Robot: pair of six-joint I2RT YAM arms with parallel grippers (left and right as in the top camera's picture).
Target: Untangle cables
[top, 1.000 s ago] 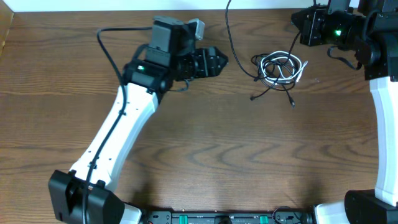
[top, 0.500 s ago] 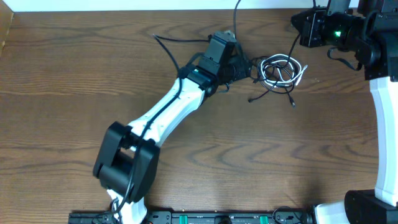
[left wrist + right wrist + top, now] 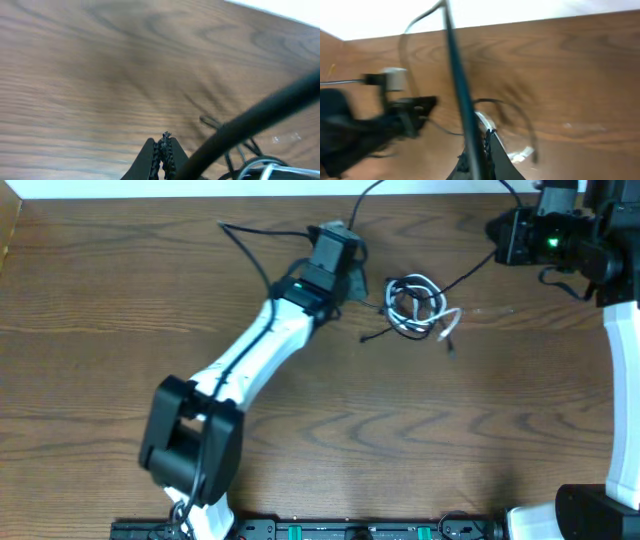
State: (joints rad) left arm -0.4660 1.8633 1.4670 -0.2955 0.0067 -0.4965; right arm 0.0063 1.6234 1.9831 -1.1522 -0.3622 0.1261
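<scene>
The top camera is showing the cables [image 3: 415, 305] lying in a pile on the desk [image 3: 300, 430], at 4 o'clock from the left tool [image 3: 352, 280] and 8 o'clock from the right tool [image 3: 500, 238]. The wrist cameras are showing the fingers. The left tool is sitting closed beside a blurry cable. The right tool is pinching a tight black cable [image 3: 462, 100].
</scene>
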